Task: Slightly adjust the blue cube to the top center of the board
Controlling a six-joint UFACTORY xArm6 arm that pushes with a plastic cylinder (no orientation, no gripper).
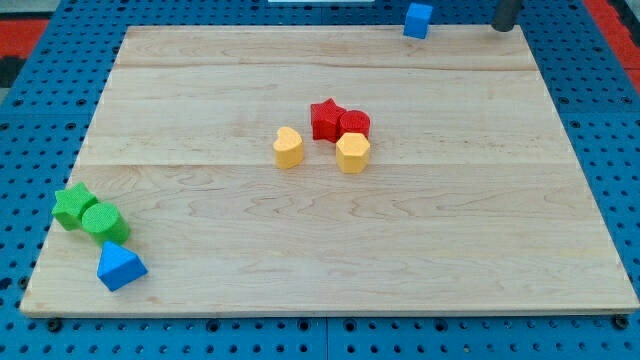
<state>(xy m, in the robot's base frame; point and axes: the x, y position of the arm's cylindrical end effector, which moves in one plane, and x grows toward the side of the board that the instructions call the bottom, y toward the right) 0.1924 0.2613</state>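
The blue cube sits at the view's top edge of the wooden board, right of centre. My tip is the dark rod end at the view's top right, to the right of the blue cube and apart from it. Only the rod's lowest part shows; the rest is cut off by the view's top edge.
A red star, a red cylinder, a yellow hexagonal block and a yellow heart cluster mid-board. A green star, a green cylinder and a blue triangle sit at the bottom left.
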